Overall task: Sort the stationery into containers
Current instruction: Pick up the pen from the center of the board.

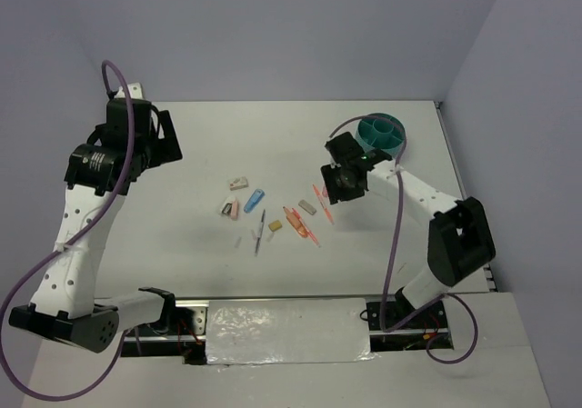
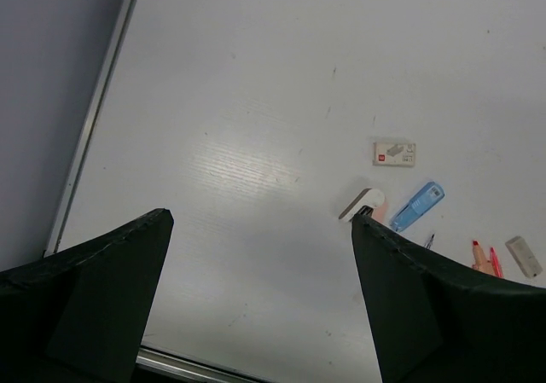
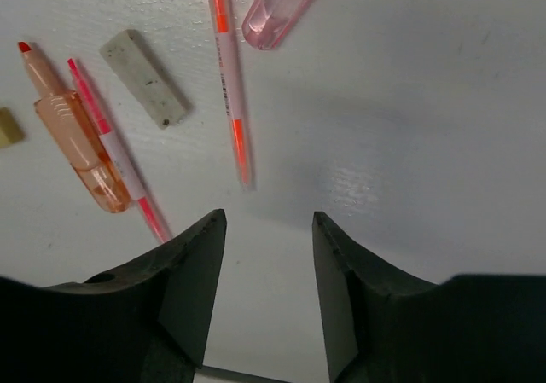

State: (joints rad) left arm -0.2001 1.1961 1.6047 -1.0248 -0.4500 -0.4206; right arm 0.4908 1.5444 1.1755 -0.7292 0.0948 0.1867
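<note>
Two grippers, both empty.

Right gripper [image 3: 267, 229]: fingers apart with nothing between them. The pink-and-orange pen [image 3: 229, 84] lies on the table just ahead of the gap, its tip nearest the fingers. A grey eraser [image 3: 145, 78], an orange marker [image 3: 75, 136] and a thin pink pen [image 3: 115, 157] lie off to one side.

The teal organiser [image 1: 380, 133] stands just beyond this gripper, at the far right.

Left gripper [image 2: 260, 221]: fingers wide apart above the bare table [image 2: 256, 76]. A blue highlighter [image 2: 417, 206] lies near one fingertip.

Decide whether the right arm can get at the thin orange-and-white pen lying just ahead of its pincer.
Probably yes: the right pincer hangs open just short of the pen, and nothing lies between them.
</note>
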